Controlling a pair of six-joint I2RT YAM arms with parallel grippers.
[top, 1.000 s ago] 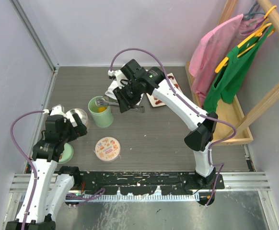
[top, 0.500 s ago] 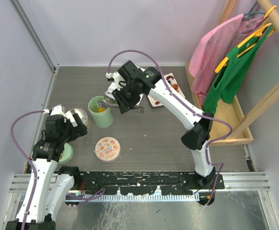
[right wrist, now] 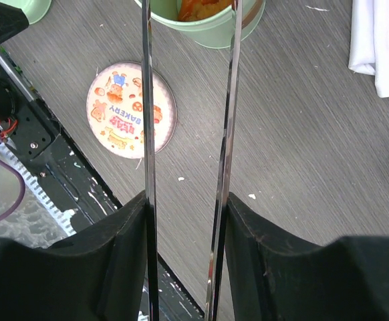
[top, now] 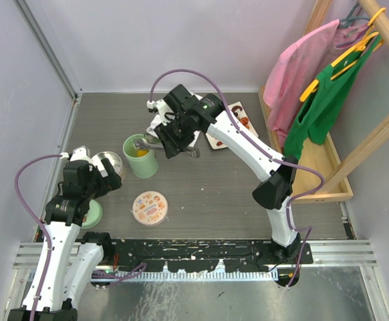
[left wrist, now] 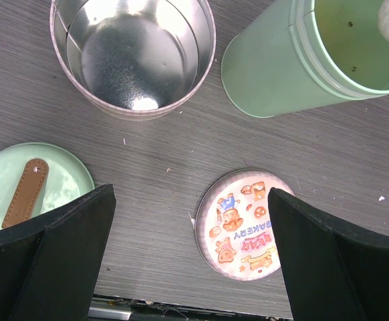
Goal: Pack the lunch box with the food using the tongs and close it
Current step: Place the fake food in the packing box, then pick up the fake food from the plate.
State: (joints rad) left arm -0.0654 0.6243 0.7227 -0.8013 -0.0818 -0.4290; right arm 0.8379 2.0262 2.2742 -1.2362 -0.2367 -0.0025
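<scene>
- Lilac walls close in a grey wood-grain worktop (top: 214,187), with a wooden clothes rail of pink and green garments off to the right.
- The right end effector (right wrist: 186,207) is pinching the tongs (right wrist: 146,120) from outside. One finger presses on each thin arm, and the arms stand a little apart, not squeezed together.
- The tong tips reach the mouth of the mint-green tub (top: 141,157), where orange food (right wrist: 201,8) sits inside (whether the tips are gripping a piece, I cannot tell).
- More red-brown bits seem to lie on a flat tray (top: 240,120) behind that arm, beside a white cloth (right wrist: 381,47).
- The left end effector (left wrist: 191,221) hangs spread wide and holds nothing. Below it are a bare steel bowl (left wrist: 114,53), the mint lid (left wrist: 61,180) with its brown knob, and a round printed lid (left wrist: 244,224).
- Risk, as I judge it: the tub is tall and nothing is steadying it. A tong arm catching the rim on the way out could tip it and spill what is packed.
- The smooth, thin tongs could also twist or slide between the fingers if the squeeze slackens, dropping a piece onto the worktop.
</scene>
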